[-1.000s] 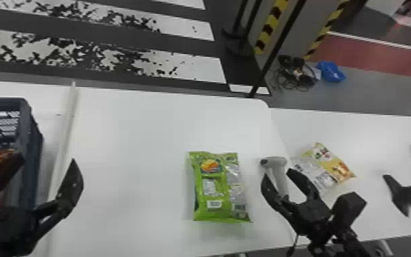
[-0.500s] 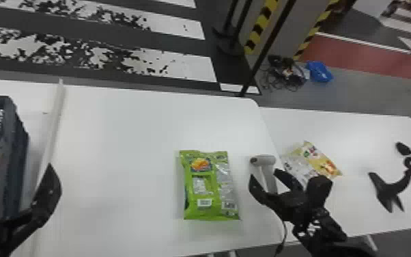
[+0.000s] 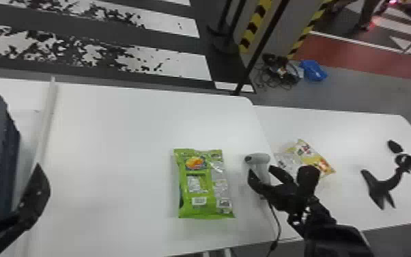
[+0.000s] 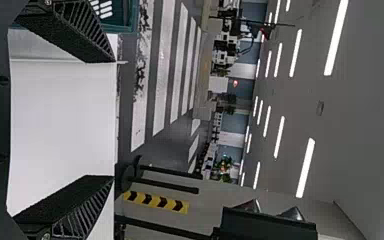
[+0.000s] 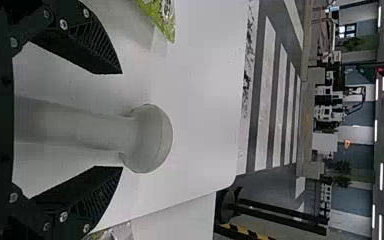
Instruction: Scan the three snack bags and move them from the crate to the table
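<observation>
Scanning: green bag (image 3: pixel 194 208) flat on the table (image 3: pixel 129 136), probably its turn
Right gripper (image 5: pixel 122 120): spread, either side of the scanner's (image 5: pixel 152 140) handle (image 5: pixel 70 125)
Left gripper (image 4: pixel 114 119): spread, near the crate (image 3: pixel 3 123)
Next: likely closing on that handle, then aiming at the barcode (image 3: pixel 199 200)

Bright ceiling strips (image 4: pixel 305 167), soft faint shadows

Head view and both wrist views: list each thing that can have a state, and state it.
Left gripper: open, empty
Right gripper: open, fingers either side of scanner handle
Scanner: ungripped
Green snack bag: lying flat
Yellow-and-white snack bag: lying down, partly hidden
Crate: not empty
</observation>
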Robot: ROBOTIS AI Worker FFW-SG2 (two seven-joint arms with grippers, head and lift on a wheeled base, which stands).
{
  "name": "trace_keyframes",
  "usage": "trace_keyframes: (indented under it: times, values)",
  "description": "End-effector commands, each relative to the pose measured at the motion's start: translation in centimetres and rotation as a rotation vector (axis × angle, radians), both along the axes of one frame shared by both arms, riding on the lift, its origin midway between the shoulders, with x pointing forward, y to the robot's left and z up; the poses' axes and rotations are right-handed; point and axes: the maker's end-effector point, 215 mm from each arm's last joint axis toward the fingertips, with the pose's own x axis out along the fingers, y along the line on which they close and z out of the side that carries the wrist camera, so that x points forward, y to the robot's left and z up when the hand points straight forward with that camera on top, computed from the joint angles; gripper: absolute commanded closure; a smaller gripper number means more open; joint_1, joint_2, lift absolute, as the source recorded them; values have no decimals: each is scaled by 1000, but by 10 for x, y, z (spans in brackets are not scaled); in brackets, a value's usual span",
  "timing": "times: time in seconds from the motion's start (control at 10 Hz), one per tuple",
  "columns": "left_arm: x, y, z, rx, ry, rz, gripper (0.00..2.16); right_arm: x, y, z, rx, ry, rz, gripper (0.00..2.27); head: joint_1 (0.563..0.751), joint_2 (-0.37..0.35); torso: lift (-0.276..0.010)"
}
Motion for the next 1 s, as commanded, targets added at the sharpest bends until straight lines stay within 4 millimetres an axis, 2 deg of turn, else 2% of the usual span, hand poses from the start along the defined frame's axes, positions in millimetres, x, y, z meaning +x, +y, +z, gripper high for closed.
trace_keyframes:
  times: [0.0,0.1,0.3,0.5,0.6,0.8,0.9]
  values:
    - [0,-1,1,0,0,-4,36,6,-4,-12,-24,43,9,1187,695,-350,-62]
    - [0,-1,1,-1,0,-3,36,7,-12,-20,-28,68,-17,2243,695,-350,-62]
    - [0,-1,-2,-1,9,-2,36,3,-14,-16,-21,55,-11,2243,695,-350,-62]
    - [1,-1,-3,0,9,-2,36,-10,-7,9,-17,-3,-48,2243,695,-350,-62]
    - [2,-4,-3,7,5,-9,36,-24,-1,26,32,-44,-82,2243,695,-350,-62]
    - [11,-9,-12,7,16,-24,36,-68,15,51,135,-74,-139,2243,695,-350,-62]
    - [16,-15,-18,5,32,-38,36,-91,25,71,186,-109,-157,2243,695,-350,-62]
